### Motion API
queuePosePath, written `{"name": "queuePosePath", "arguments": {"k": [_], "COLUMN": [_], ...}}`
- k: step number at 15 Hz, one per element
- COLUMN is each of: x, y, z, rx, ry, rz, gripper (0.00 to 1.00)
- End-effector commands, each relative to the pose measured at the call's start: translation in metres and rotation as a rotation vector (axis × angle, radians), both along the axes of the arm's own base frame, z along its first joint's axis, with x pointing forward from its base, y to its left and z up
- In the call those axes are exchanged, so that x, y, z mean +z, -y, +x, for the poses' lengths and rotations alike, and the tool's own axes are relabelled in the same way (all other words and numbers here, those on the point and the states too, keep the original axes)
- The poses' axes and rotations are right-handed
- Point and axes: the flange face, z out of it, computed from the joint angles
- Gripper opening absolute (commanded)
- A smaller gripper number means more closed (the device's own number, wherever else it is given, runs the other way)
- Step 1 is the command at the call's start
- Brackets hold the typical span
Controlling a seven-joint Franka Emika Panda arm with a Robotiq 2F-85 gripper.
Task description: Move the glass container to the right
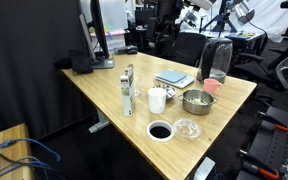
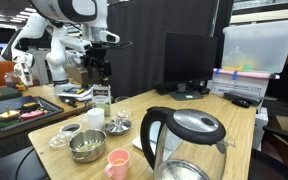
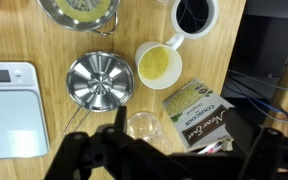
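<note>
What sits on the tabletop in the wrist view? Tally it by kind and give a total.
Metal dishes: 2, bowl, ridged dish
White cup: 1, yellow-filled mug
Glass container: 1
Scale: 1
Box: 1
Total: 6

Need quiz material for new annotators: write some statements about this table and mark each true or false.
The white mug holds yellow liquid. True.
The tool grips the glass container. False: the tool hangs above the table, holding nothing.
The kettle stands on the table. True.
The pink cup lies inside the metal bowl. False: it stands beside the metal bowl.
</note>
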Motion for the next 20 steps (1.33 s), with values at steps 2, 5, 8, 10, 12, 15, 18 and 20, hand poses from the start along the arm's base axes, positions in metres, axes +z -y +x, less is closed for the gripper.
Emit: {"name": "queuePosePath", "arguments": {"k": [2,5,8,10,12,15,18,20], "x": [-0.024,-0.034,-0.037,-0.035,-0.035,-0.038,-0.039,-0.042], "y": [-0.007,-0.008,-0.009,-0.009,-0.009,-0.007,0.004,0.012], "z": [0.039,0.058,0.055,0.056,0.056,0.064,0.08,0.091], "rx": [-0.054,-0.093,-0.082,-0.083,-0.084,-0.125,-0.209,-0.256], "ry": [-0.011,-0.001,-0.014,-0.01,-0.01,-0.006,0.02,0.032], "rz": [-0.032,-0.052,-0.043,-0.043,-0.043,-0.057,-0.068,-0.092], "gripper": [1.0,1.0,1.0,1.0,1.0,1.0,1.0,1.0]}}
